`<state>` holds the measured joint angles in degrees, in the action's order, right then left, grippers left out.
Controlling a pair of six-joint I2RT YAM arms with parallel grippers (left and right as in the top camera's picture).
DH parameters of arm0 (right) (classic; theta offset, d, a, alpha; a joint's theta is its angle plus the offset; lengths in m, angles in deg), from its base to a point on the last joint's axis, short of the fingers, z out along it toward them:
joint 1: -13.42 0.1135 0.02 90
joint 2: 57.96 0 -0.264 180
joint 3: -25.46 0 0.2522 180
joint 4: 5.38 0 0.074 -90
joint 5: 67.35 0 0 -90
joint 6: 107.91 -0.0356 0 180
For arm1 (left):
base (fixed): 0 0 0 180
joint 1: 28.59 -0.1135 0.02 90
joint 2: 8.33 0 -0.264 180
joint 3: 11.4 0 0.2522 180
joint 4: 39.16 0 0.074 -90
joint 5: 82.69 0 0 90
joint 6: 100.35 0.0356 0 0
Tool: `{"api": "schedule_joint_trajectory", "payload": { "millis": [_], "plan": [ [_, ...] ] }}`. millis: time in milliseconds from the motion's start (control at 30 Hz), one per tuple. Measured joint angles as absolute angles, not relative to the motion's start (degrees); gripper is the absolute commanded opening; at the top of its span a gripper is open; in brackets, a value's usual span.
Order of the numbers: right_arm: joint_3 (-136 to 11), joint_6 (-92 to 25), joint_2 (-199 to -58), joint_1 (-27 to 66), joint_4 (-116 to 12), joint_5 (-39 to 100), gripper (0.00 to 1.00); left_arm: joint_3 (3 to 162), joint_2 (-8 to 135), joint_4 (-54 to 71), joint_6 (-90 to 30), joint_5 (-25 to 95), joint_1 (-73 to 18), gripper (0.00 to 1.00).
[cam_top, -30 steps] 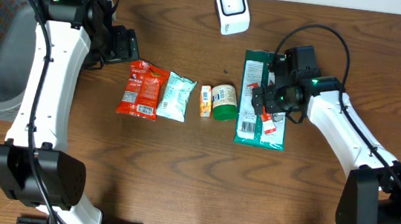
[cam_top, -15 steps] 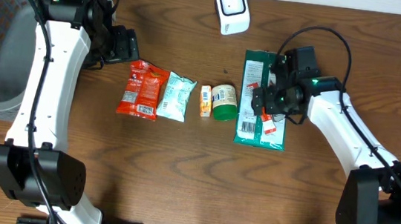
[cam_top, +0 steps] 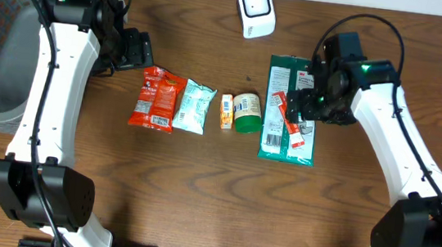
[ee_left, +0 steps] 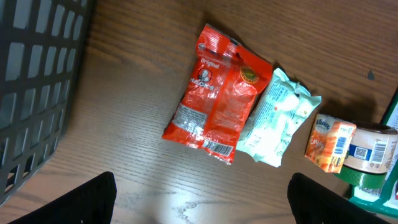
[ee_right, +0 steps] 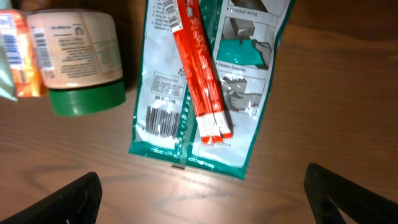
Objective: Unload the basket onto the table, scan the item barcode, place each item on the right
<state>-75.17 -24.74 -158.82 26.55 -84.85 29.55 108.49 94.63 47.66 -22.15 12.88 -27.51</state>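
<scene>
Both my left gripper (ee_left: 202,202) and right gripper (ee_right: 202,193) are gaping, empty | stick (ee_right: 198,68) on pouch (ee_right: 249,118) is looking light, slick, floppy | I'm figuring on pinching mid-length

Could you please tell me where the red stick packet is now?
Overhead, the red stick packet lies diagonally atop the teal pouch on the right, just right of the green-lidded jar.

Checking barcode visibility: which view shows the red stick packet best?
Right wrist: the red stick packet is large and unobstructed, lying on the teal pouch. Overhead shows it too, but small. Left wrist doesn't show it.
</scene>
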Motion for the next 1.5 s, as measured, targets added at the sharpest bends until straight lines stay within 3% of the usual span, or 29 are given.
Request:
{"api": "schedule_joint_trajectory", "payload": {
  "millis": [467,1267,1500],
  "plan": [
    [-90.8,-24.9,-158.8,27.3,-94.9,35.7,0.99,108.5,94.6,47.7,-22.1,12.9,-27.5,0.88],
    [-91.0,-27.8,-158.8,34.7,-94.4,37.7,0.99,108.5,94.6,47.7,-22.1,12.9,-27.5,0.89],
    [-91.0,-33.6,-158.8,38.6,-89.4,35.7,0.99,108.5,94.6,47.7,-22.1,12.9,-27.5,0.89]
  ]
}}
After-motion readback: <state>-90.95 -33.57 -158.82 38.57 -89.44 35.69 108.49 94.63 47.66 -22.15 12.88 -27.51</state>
